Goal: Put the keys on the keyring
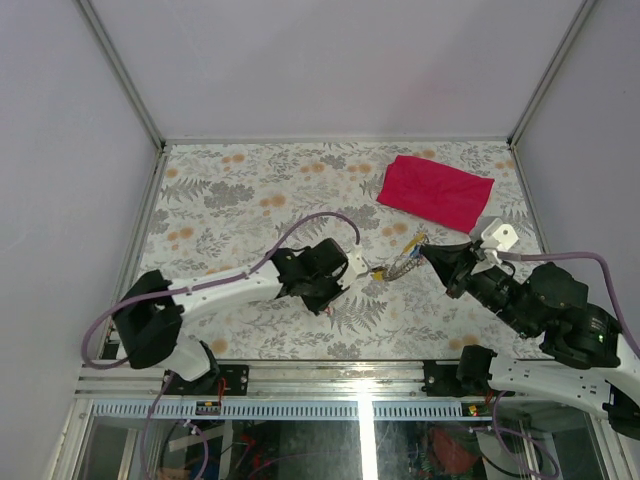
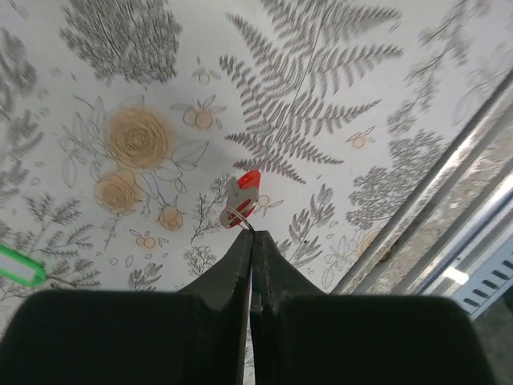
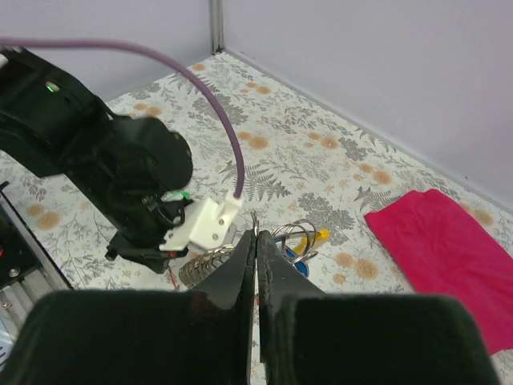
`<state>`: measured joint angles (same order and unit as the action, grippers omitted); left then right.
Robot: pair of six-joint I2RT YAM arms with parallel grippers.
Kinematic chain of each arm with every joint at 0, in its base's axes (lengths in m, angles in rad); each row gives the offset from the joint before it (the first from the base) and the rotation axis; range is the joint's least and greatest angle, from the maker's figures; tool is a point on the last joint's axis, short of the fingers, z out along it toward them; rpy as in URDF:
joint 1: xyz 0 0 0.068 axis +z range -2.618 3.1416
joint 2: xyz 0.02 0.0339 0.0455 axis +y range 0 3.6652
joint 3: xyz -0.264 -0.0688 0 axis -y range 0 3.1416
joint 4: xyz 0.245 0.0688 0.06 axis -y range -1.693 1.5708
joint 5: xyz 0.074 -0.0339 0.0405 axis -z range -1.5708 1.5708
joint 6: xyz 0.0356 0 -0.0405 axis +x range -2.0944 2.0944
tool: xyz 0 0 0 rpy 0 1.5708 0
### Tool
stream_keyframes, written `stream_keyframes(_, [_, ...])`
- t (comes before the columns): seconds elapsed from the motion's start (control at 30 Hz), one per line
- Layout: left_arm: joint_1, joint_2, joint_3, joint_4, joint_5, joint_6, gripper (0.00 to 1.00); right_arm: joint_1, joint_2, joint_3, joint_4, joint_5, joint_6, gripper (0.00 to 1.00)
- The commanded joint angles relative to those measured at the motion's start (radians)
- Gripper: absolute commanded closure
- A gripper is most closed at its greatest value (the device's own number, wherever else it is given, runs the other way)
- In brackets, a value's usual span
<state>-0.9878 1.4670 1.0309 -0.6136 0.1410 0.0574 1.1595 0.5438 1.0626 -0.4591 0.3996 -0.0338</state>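
Note:
My left gripper (image 2: 252, 234) is shut on the small wire ring of a red-tagged key (image 2: 243, 196), which hangs just above the table. In the top view this gripper (image 1: 329, 302) points down under the left wrist. A green-tagged key (image 2: 19, 265) lies on the table at the left edge of the left wrist view. My right gripper (image 3: 256, 234) is shut on the keyring (image 3: 295, 234), silvery rings with yellow and blue tags and a coiled strand (image 3: 200, 265). In the top view the right gripper (image 1: 425, 248) holds the keyring (image 1: 402, 263) between the two wrists.
A red cloth (image 1: 436, 192) lies at the back right. The table is a flower-patterned sheet (image 1: 230, 210) with walls on three sides. A metal rail (image 1: 350, 372) runs along the near edge, close to the left gripper.

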Motion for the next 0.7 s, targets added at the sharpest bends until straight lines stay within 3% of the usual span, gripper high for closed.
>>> stream_keyframes(0.0, [-0.006,0.095,0.059,-0.090,-0.045,0.005,1.00,0.006,-0.054,0.006,0.071,0.084,0.015,1.00])
stream_keyframes(0.23, [-0.032,0.215,0.124,-0.092,-0.063,0.039,1.00,0.006,-0.131,-0.021,0.079,0.133,0.042,1.00])
stream_keyframes(0.5, [-0.042,0.213,0.111,0.060,-0.003,0.028,1.00,0.006,-0.135,-0.026,0.061,0.131,0.057,1.00])
stream_keyframes(0.67, [-0.043,0.194,0.073,0.100,-0.011,0.001,0.93,0.006,-0.127,-0.022,0.052,0.122,0.061,1.00])
